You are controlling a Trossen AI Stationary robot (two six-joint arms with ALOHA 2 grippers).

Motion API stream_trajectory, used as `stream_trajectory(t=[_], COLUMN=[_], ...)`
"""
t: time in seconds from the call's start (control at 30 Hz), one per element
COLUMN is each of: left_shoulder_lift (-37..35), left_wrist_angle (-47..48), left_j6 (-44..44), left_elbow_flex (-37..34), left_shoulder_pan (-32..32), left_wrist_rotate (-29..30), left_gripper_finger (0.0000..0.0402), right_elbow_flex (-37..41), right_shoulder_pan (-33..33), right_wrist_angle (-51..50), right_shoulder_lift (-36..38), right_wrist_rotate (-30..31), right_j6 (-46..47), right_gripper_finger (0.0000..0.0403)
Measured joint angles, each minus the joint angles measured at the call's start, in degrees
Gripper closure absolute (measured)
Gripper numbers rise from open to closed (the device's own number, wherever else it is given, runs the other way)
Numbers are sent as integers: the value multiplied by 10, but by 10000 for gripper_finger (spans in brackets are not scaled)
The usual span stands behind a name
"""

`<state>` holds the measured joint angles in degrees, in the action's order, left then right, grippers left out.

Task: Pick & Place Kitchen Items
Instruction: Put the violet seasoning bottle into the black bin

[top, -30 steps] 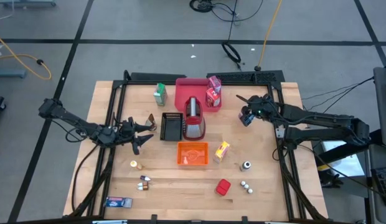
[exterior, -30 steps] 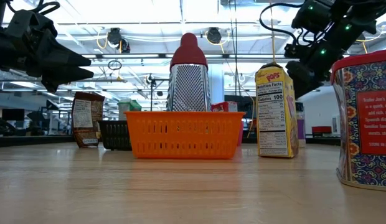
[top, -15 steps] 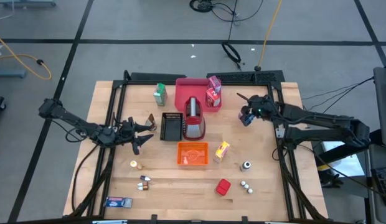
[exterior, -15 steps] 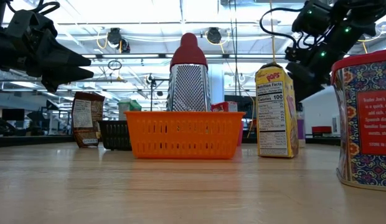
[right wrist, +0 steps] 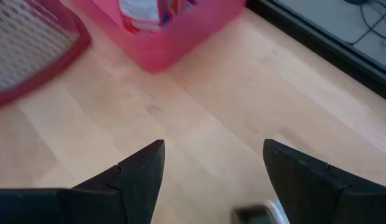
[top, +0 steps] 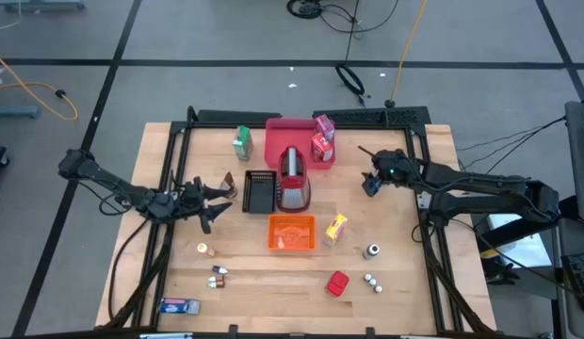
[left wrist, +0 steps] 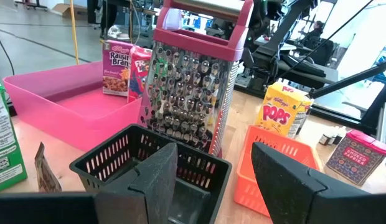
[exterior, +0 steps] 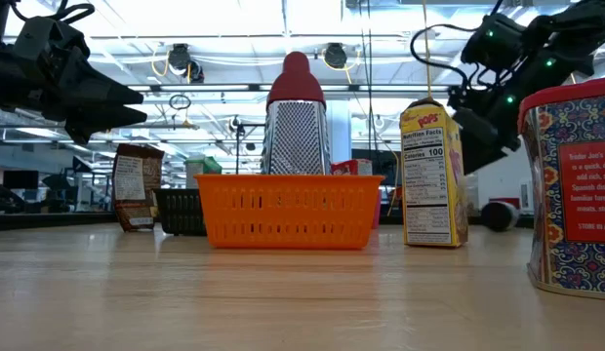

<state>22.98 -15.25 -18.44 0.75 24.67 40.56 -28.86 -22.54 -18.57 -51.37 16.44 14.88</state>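
My left gripper (top: 219, 194) (left wrist: 215, 149) hovers open and level at the table's left, pointing at the black basket (left wrist: 152, 162) and the red-handled grater (left wrist: 193, 87). My right gripper (top: 368, 183) (right wrist: 211, 146) stands open over bare wood at the right, slanting down, just right of the pink tray (top: 284, 143). Two cereal cartons (top: 322, 137) stand in that tray's right end. A green carton (top: 241, 142) stands left of the tray. A yellow Pops packet (top: 335, 227) stands beside the orange basket (top: 291, 232). A small dark thing (right wrist: 260, 215) lies on the wood under the right gripper.
A red box (top: 337, 283), tiny white shakers (top: 372, 281) and a dark jar (top: 372, 250) sit near the front right. Small bottles (top: 218, 274), a little item (top: 206, 249) and a blue pack (top: 179, 305) lie at the front left. A brown packet (top: 230, 179) stands by the black basket.
My right gripper has sunk a little and tipped further down, staying open. In the low view a small dark round thing has come into sight on the table below it.
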Motion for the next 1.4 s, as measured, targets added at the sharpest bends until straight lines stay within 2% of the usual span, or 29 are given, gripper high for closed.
stream_trajectory(t=[0.2, 0.3, 0.5, 0.7, 0.8, 0.93, 1.0, 1.2, 1.4], left_shoulder_lift=[0, 0, 0, 0, 0, 0, 0, 0, 0], left_wrist_angle=[0, 0, 0, 0, 0, -1, 0, -1, -1], left_j6=[0, 0, 0, 0, -1, -8, -9, -11, -12], left_elbow_flex=[0, 0, 0, 0, 0, 0, 0, 0, 0], left_shoulder_pan=[0, 0, 0, 0, 0, 0, 0, 0, 0], left_wrist_rotate=[0, 0, 0, 0, 1, 9, 14, 20, 21], left_gripper_finger=[192, 192, 192, 192, 192, 192, 192, 192, 192], right_elbow_flex=[0, 0, -34, -105, -142, -172, -175, -175, -174], right_shoulder_pan=[0, -2, -21, -34, -46, -76, -90, -127, -146], right_wrist_angle=[-1, -20, -135, -226, -274, -346, -356, -388, -372], right_shoulder_lift=[0, 1, 1, -2, -8, -21, -26, -65, -102], right_wrist_rotate=[3, 37, 30, 15, 15, 11, -6, -15, -17], right_j6=[-9, -13, -60, -103, -57, 90, 134, 217, 281], right_gripper_finger=[135, 135, 135, 135, 135, 142, 147, 159, 163])
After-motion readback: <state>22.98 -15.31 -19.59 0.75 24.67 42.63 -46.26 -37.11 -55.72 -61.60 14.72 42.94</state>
